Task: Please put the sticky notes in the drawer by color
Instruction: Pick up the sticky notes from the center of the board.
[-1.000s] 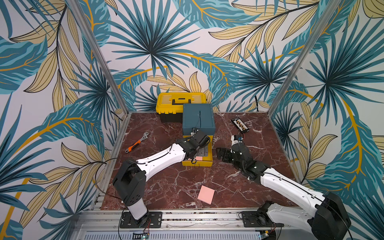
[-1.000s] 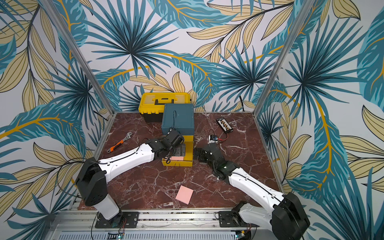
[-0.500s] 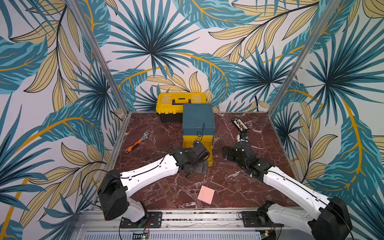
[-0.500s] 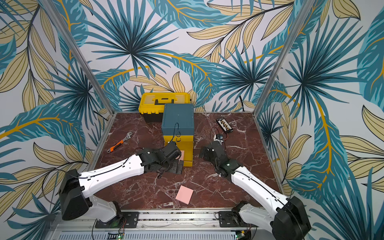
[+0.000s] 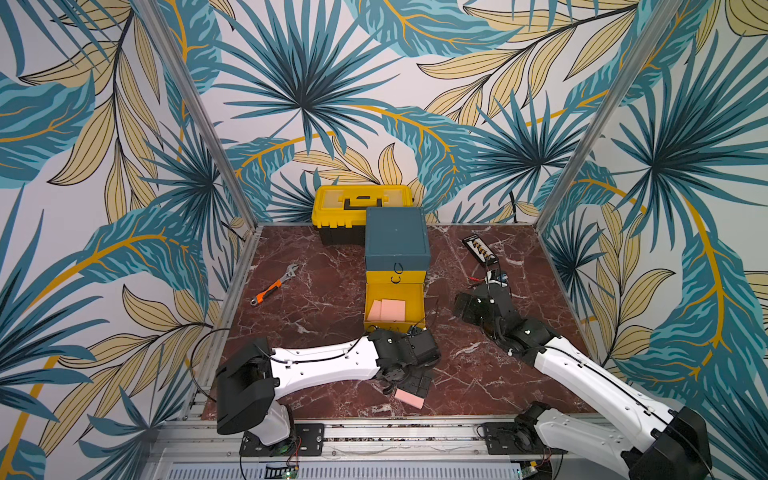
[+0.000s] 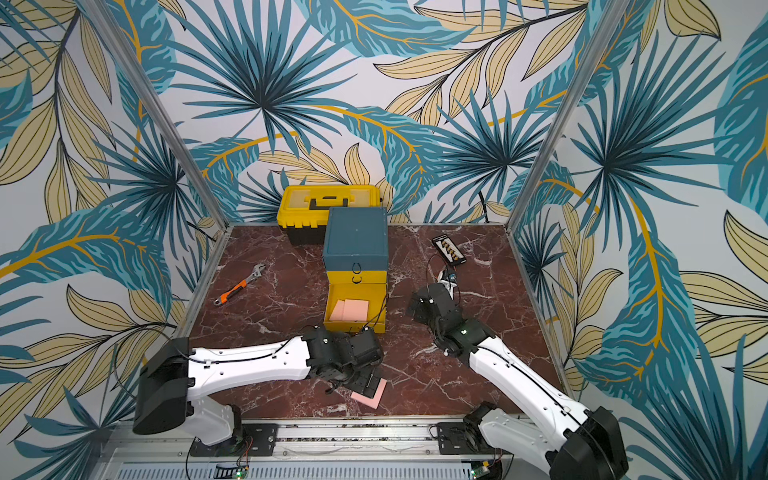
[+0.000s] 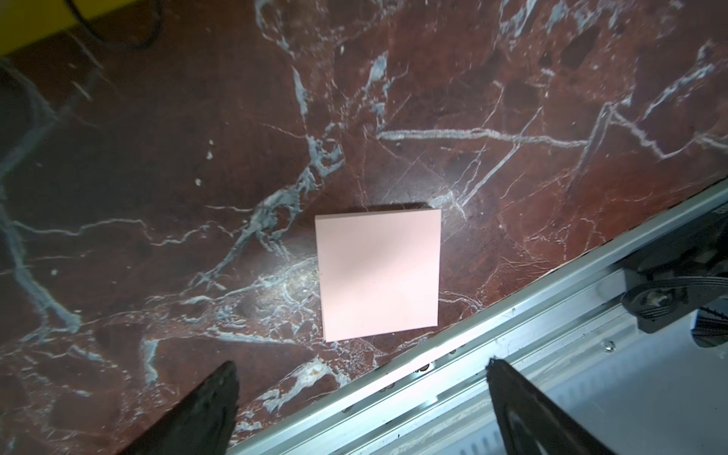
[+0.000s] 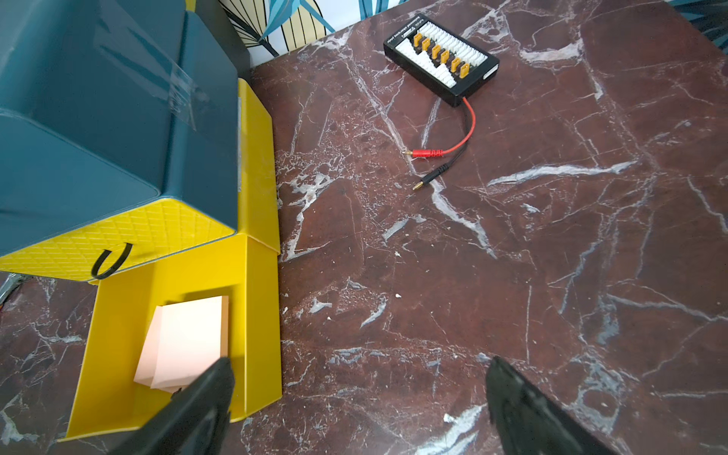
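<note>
Directions are read in a top view, with 12 o'clock at the back wall.

The cabinet (image 5: 397, 241) stands at worktop (image 5: 316, 299) centre and faces 6 o'clock. Its bottom drawer (image 5: 395, 324) is pulled out along the 12–6 line and holds two pink pads (image 5: 388, 309), overlapping and lying flat.

A third pink pad (image 7: 378, 273) lies flat at 6 o'clock of the drawer, near the front edge. It is square, with no long axis, and its edges are skewed to the worktop edge.

The left claw (image 7: 360, 364) hangs over it with jaws apart, gripping nothing. The right claw (image 8: 360, 362) is at 3 o'clock of the drawer, jaws apart and empty.
</note>
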